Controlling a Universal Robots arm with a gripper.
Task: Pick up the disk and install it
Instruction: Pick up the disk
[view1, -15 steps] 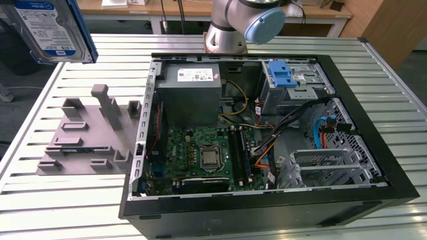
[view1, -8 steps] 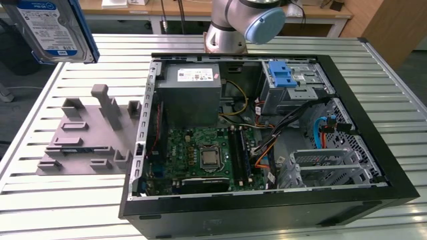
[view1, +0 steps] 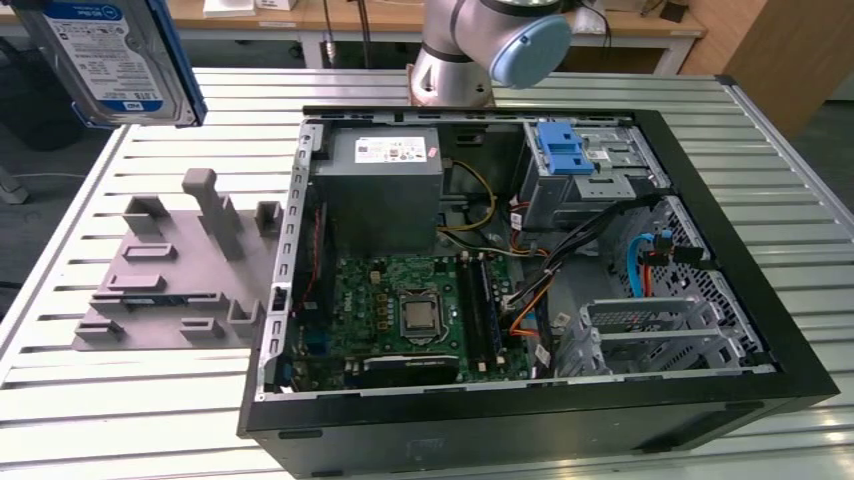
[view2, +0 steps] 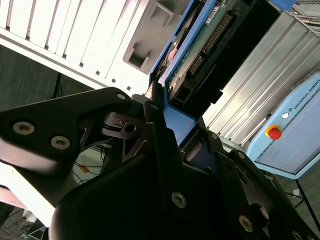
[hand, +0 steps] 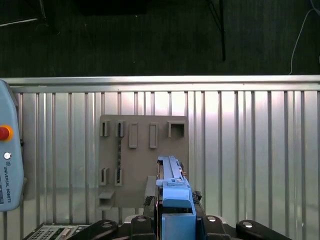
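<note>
One disk (view1: 114, 58): silver-grey, white-blue label, blue rails.

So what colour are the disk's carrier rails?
Blue, clearest on the disk in the first wrist view.

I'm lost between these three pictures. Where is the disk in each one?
Exterior view: the disk hangs high at the exterior view's left, label towards the camera.
Second wrist view: the disk edge-on, green circuit board and blue rail showing, in front of the grey stand.
First wrist view: the disk's blue end sits in the gripper, over the grey stand.
Shared landmark: the grey stand, in all three views.
</note>
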